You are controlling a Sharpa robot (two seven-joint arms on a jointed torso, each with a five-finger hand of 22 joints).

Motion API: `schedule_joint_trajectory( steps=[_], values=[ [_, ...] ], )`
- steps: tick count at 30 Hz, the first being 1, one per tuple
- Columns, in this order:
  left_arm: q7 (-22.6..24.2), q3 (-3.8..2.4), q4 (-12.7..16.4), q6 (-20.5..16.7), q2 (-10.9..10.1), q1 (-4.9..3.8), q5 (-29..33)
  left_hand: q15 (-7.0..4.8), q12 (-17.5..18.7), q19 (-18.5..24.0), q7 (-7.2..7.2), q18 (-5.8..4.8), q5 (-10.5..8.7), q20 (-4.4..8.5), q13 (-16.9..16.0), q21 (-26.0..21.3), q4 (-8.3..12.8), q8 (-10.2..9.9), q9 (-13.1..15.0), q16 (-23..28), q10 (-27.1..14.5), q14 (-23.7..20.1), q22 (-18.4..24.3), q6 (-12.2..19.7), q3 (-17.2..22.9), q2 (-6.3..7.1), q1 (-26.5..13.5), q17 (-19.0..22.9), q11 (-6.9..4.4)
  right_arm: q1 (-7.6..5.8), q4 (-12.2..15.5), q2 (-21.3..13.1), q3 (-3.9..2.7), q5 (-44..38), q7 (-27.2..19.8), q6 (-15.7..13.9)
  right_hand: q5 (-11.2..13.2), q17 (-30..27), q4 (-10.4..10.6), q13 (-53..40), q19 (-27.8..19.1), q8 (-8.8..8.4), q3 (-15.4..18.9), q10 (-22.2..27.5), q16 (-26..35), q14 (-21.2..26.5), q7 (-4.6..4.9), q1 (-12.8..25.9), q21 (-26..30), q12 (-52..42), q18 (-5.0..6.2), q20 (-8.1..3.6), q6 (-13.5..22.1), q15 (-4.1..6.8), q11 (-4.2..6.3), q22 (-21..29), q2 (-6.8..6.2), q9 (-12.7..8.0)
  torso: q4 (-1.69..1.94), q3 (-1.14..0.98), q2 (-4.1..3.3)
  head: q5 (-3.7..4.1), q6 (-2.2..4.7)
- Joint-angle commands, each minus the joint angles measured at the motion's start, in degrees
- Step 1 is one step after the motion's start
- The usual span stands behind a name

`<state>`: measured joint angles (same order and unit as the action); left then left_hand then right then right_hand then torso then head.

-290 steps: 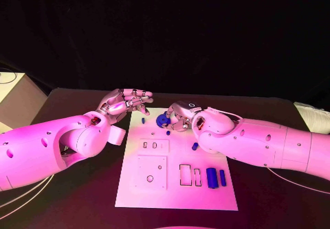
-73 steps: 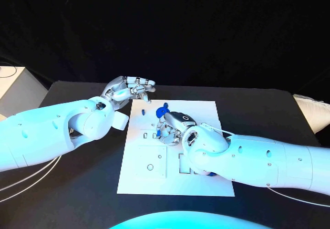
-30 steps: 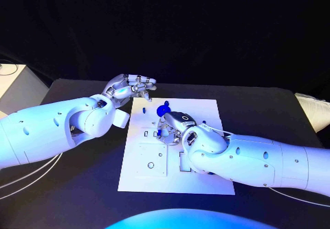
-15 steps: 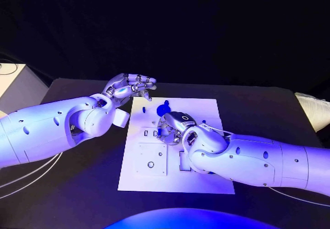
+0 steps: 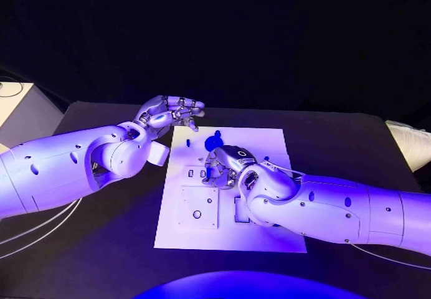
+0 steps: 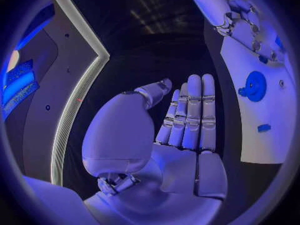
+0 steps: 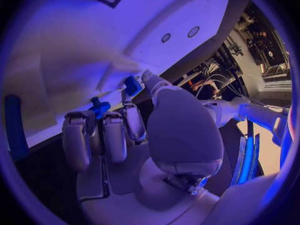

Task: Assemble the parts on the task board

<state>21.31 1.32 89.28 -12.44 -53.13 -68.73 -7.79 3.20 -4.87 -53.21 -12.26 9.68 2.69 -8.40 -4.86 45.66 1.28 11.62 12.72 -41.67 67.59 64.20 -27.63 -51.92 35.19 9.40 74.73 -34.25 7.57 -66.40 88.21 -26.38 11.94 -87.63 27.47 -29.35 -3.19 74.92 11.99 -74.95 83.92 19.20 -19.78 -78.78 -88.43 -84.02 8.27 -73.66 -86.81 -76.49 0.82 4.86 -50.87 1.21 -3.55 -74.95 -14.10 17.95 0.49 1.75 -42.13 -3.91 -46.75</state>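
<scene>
The white task board (image 5: 265, 146) lies in the middle of the black table. My right hand (image 5: 225, 167) is low over the board's middle, by the small slots. It pinches a small blue part (image 7: 132, 86) between thumb and fingertip, close to the board (image 7: 75, 35). A round blue part (image 5: 213, 142) stands at the board's far end, also seen as a round blue part (image 6: 253, 86). A small blue piece (image 5: 188, 142) lies left of it. My left hand (image 5: 170, 112) hovers over the far left corner; the left hand (image 6: 187, 120) holds nothing, its fingers straight.
A raised white plate with a hole (image 5: 198, 210) sits on the board's near left, with rectangular slots (image 5: 241, 208) beside it. A blue bar (image 7: 14, 125) lies on the board. A pale box (image 5: 14, 106) stands at the table's left edge.
Since the oldest frame my right hand left the round blue part at the far end and came to the board's middle. Over the last second neither hand has visibly moved.
</scene>
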Motion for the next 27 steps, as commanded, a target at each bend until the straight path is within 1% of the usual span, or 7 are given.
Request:
schedule_joint_trajectory(
  steps=[1,12,14,15,18,22,27],
  values=[
    [0.19,-0.04,0.02,1.16,0.13,-0.03,-0.14,-0.13,-0.31,0.45,0.19,0.78,0.21,-0.04,-0.05,0.32,0.19,-0.13,0.05,-0.32,-0.20,0.08,-0.08,0.25,0.05,-0.37,0.18,0.08,-0.03,0.05,0.40,-0.39,0.01,-0.06,-1.26,-2.34,0.32,11.92,0.46,-2.93,4.50,-0.41,0.95,0.66,0.22,-5.14,-0.01,0.36,0.53,0.52,0.11,0.29,0.60,-0.52,-0.03,-12.45,-0.10,-0.12,0.00,-0.01,0.00,-0.02,-0.02],
    [-5.65,-0.02,-1.21,2.80,0.22,-0.02,-6.15,-0.86,-5.88,-1.66,1.21,0.85,0.25,0.28,-3.65,3.44,-2.66,-0.04,0.28,-9.51,2.59,3.89,-1.53,1.46,-4.13,1.82,-5.57,-5.11,-1.16,-1.76,4.58,-5.56,-0.38,8.31,-11.55,-6.70,0.13,10.42,4.67,-0.13,2.83,-2.87,10.16,3.79,1.19,-4.65,1.65,-4.87,4.50,2.87,1.05,1.44,4.88,-1.79,-1.52,-9.89,2.10,-1.85,-0.17,-0.13,0.66,-0.30,0.31],
    [-7.97,-0.02,-1.55,2.98,0.19,-0.03,-8.23,-1.40,-13.84,-4.08,1.77,0.84,0.47,1.07,-9.45,6.49,-4.07,2.80,1.74,-23.85,1.68,10.09,-3.05,1.71,-6.49,1.99,-6.69,-20.19,-2.20,-2.79,5.71,-7.30,-0.47,11.31,-14.62,-6.67,-0.66,7.32,4.59,3.08,0.46,-2.40,8.98,7.70,3.26,-3.55,1.74,-6.93,9.92,6.20,2.27,1.56,5.08,-1.85,-1.61,-6.35,3.13,-1.95,-0.30,-0.17,0.90,-0.38,0.41],
    [-9.02,-0.02,-1.67,2.93,0.15,-0.04,-9.15,-2.62,-31.19,-6.59,2.15,-0.16,0.67,1.35,-22.55,12.20,-5.81,8.84,4.87,-33.52,-5.31,14.21,-8.01,4.10,-8.26,2.42,-6.91,-30.88,-3.38,-3.28,6.16,-8.10,-0.49,12.63,-15.79,-6.58,-1.16,7.39,4.55,3.13,0.43,-2.02,8.79,7.81,3.24,-3.55,1.71,-7.24,10.03,6.09,2.28,1.57,4.95,-1.86,-1.59,-6.30,3.18,-1.89,-0.34,-0.19,1.06,-0.42,0.46],
    [-14.52,-0.04,-2.08,3.61,-0.24,-0.09,-13.24,-2.69,-43.32,-14.51,3.32,-1.99,0.30,2.11,-30.16,22.40,-7.52,16.05,8.78,-38.99,-7.36,18.11,-22.63,4.30,-6.15,2.10,-7.79,-39.05,-3.46,-5.68,8.06,-12.03,-0.57,19.30,-20.15,-5.27,-3.56,8.07,4.22,2.89,0.60,0.67,7.58,7.16,2.83,-3.83,1.00,-8.53,10.14,4.97,2.27,1.17,2.99,-1.34,-0.95,-6.28,3.41,-1.20,-0.55,-0.30,1.61,-0.67,0.13],
    [-22.85,-0.05,-1.98,6.37,-0.65,-0.26,-19.40,-3.85,-55.11,-19.15,4.89,-3.41,0.26,3.10,-40.79,28.43,-8.67,23.04,13.10,-42.40,-3.92,21.13,-31.21,4.91,-2.13,2.57,-9.25,-44.52,-4.71,-8.20,9.45,-16.38,-0.62,26.73,-23.19,-2.50,-4.91,8.90,4.29,2.36,1.17,1.81,7.04,6.19,2.30,-4.17,0.71,-8.55,9.11,3.98,2.01,0.90,2.48,-1.08,-0.66,-6.98,3.17,-0.97,-0.65,-0.41,2.06,-0.75,-0.09],
    [-35.50,-0.05,-1.45,11.75,-0.01,-0.91,-29.72,-4.35,-57.69,-19.86,5.44,-3.69,0.23,3.62,-43.14,29.70,-10.30,26.02,15.20,-42.85,-2.97,21.74,-32.88,5.76,-0.18,3.11,-11.58,-45.50,-5.13,-10.58,7.89,-20.62,-0.63,34.38,-26.33,0.58,-8.49,9.28,4.39,1.90,1.49,3.03,7.12,5.04,2.08,-4.35,0.38,-7.68,8.76,2.98,1.90,0.57,2.08,-0.77,-0.34,-7.27,2.74,-0.78,-0.71,-0.52,2.63,-1.05,-0.34]
  ],
)
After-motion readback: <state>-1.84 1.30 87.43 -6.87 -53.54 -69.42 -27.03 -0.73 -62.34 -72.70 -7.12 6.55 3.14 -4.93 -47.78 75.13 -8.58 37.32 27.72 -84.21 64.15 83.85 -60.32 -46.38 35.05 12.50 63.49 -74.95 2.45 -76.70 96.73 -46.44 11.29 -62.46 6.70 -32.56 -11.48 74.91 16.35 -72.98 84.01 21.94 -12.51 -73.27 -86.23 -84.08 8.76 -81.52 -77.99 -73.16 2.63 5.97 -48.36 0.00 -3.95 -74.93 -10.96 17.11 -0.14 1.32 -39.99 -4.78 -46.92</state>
